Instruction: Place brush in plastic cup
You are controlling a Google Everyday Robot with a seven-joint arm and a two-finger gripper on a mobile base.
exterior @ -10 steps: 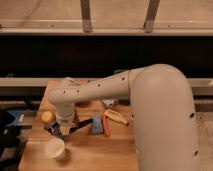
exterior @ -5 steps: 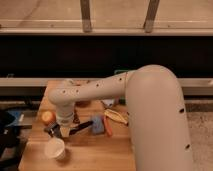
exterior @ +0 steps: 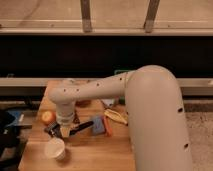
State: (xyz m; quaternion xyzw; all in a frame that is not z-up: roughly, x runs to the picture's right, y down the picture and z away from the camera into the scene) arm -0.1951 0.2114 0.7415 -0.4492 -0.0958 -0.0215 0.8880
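The gripper (exterior: 62,131) hangs from the white wrist over the left part of the wooden table (exterior: 90,155). The slim black brush (exterior: 83,125) lies slanted just to its right, one end at the gripper; I cannot tell whether it is held. The blue-grey block (exterior: 98,125) sits at the brush's right end, about a hand's width right of the gripper.
A white cup (exterior: 55,148) stands just in front of the gripper. An orange ball (exterior: 48,117) lies to its left. A yellow banana-like item (exterior: 116,116) lies right of the blue-grey block. The thick white arm (exterior: 155,120) covers the table's right side.
The arm's bulk has shifted slightly to the left. The gripper stays over the same spot by the brush, and the blue-grey block and the red item have shifted slightly right.
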